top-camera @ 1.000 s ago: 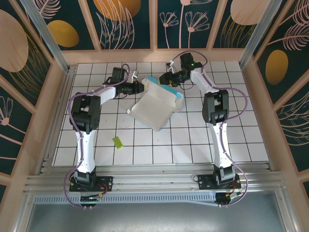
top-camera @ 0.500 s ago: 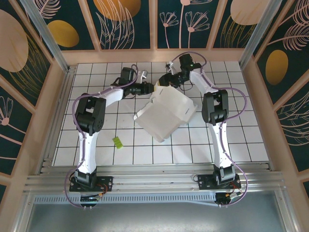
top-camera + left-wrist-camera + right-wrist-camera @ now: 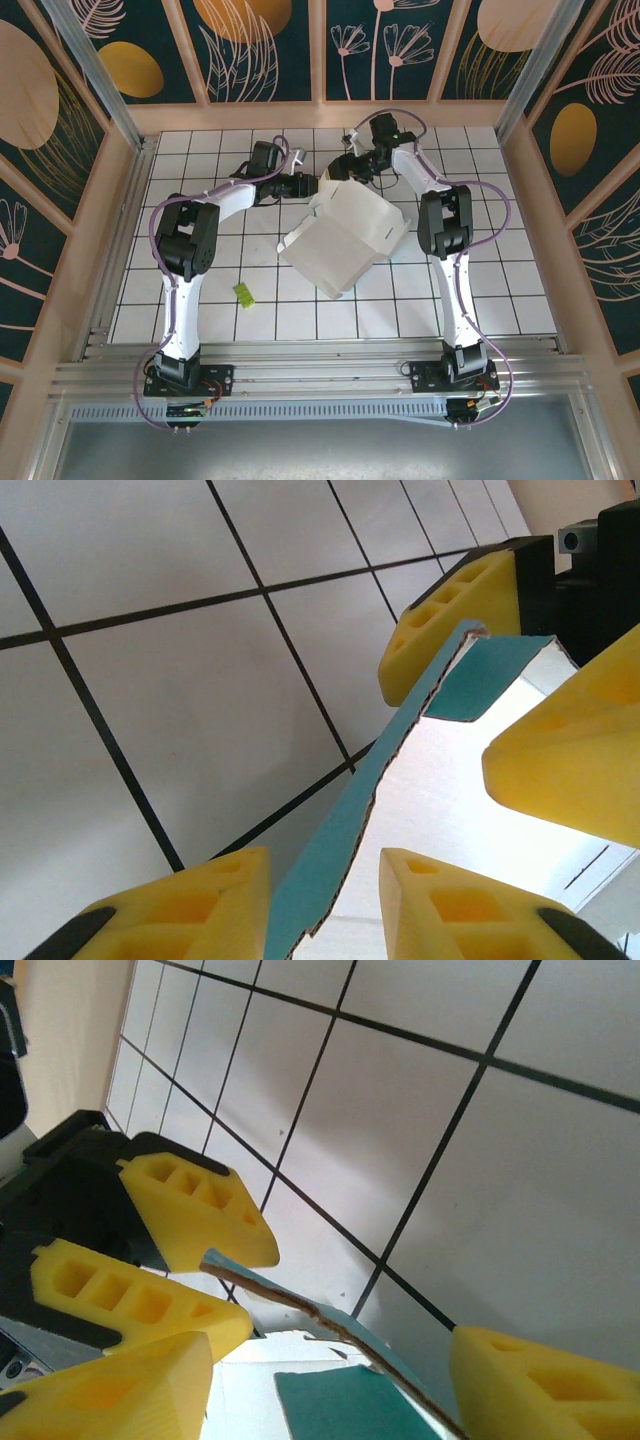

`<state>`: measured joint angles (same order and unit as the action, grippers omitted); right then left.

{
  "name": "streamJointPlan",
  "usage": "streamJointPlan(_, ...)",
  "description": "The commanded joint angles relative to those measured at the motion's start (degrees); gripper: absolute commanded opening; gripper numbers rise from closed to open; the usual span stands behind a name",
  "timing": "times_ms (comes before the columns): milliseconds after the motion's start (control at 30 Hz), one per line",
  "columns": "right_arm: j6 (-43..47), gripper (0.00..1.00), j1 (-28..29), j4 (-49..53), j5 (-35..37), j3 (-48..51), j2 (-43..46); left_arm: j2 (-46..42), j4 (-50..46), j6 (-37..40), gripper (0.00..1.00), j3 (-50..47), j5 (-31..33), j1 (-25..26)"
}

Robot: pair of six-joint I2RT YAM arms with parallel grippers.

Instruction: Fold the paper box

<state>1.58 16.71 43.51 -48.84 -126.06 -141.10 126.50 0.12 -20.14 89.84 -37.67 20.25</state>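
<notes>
Quick status from my end of the tiled table [image 3: 500, 290], with everything placed off the little yellow-green scrap [image 3: 242, 292] lying on the tiles.

The paper box [image 3: 345, 240] sits beyond the scrap and off to its right, unfolded, with the white inside facing up. Its long axis runs on a diagonal. The short end nearest the scrap faces it, and the box stretches away from there toward the far right. The far corner on the scrap's side of the box is where both my grippers meet, well beyond the scrap.

My left gripper [image 3: 325, 860] has its yellow pads parted a moderate way. The box's thin edge, teal outside and white inside, passes straight up through the gap. The teal face runs just beside one pad and there's a clear gap to the other, so it's straddling the card, not pinching it.

My right gripper [image 3: 330, 1345] is spread a good bit wider. The cut edge of a teal flap slants across between its two pads without either pad pressing on it, so it has no hold on anything either. From my left wrist I can see that flap's pointed tip right up against one of the right fingers, but I can't tell if it actually touches.
</notes>
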Motion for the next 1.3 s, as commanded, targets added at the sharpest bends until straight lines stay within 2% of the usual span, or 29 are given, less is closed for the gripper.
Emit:
streamJointPlan(0, 1.0, 0.69, -0.2, -0.3, 1.2, 2.4, 4.7, 1.5, -2.8, 4.0, 0.38, 2.0, -3.7, 0.0)
streamJointPlan(167, -0.3, 0.69, -0.8, -2.5, 1.5, 5.7, 5.8, 4.2, -5.0, 6.1, 0.34, 5.7, -5.6, 0.4)
streamJointPlan(233, -0.8, 0.69, -0.8, -3.8, 1.0, 6.9, 6.1, 5.5, -6.8, 7.1, 0.26, 7.4, -5.0, 0.5)
streamJointPlan(367, -1.1, 0.67, -0.8, -4.2, 1.4, 7.2, 6.3, 6.3, -10.3, 11.3, 0.10, 8.5, -1.0, 1.1)
streamJointPlan(533, 0.3, 0.71, -1.4, -5.2, 5.5, 9.0, 9.6, 5.0, -13.1, 18.5, 0.00, 7.7, 7.1, 2.3)
streamJointPlan(667, 4.3, 0.80, -1.7, -6.5, 13.6, 14.7, 14.0, 3.9, -13.4, 20.7, 0.00, 7.2, 10.1, 2.6)
streamJointPlan(967, 13.4, 0.81, -1.9, -10.3, 37.0, 28.0, 21.1, 3.4, -15.4, 23.4, 0.00, 8.0, 13.6, 3.7)
streamJointPlan(1133, 19.1, 0.81, -1.7, -11.3, 41.3, 29.6, 19.8, 3.6, -16.2, 23.8, 0.00, 8.5, 13.7, 4.1)
streamJointPlan(1233, 22.7, 0.80, -1.7, -11.6, 41.1, 28.3, 18.2, 3.5, -16.4, 23.8, 0.00, 8.6, 13.5, 4.3)
streamJointPlan(1267, 23.6, 0.76, -1.6, -11.0, 40.2, 27.4, 17.6, 3.5, -16.4, 23.7, 0.00, 8.7, 13.5, 4.2)
